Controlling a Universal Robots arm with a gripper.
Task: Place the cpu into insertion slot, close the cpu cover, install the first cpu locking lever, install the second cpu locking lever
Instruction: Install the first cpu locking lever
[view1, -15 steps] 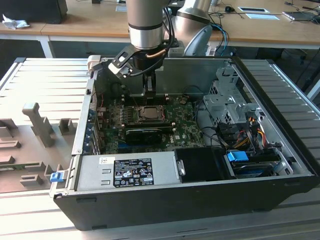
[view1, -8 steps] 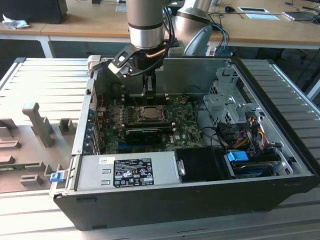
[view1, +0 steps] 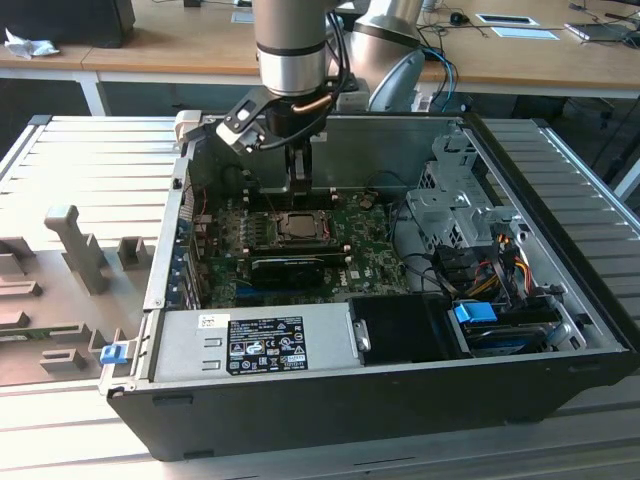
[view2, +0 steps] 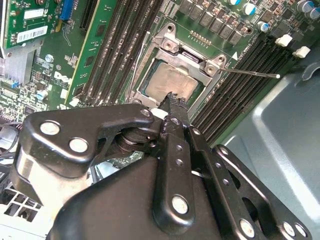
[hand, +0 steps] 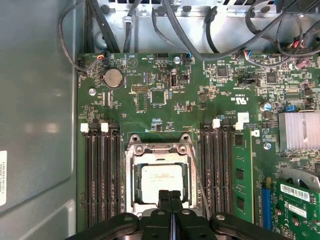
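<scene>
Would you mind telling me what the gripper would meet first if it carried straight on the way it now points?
Most likely the cpu, on its metal top; the gripper, jaws shut, points down at it, though the depth between them is unclear.

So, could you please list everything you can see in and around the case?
case: one, black, on ribbed metal table
motherboard: one, green, inside case
cover: one, silver frame, on motherboard
cpu: one, silver-grey, in cover's window
lever: one, thin metal rod, sticking out beside cover
memory slots: two banks, black, either side of cpu
coin battery: one, silver, on motherboard
power supply: one, silver, inside case, nearest the exterior camera
fixtures: several, grey, exterior view's left of case
gripper: one, black, shut, tips over cpu's edge
arm: one, silver, above case
</scene>
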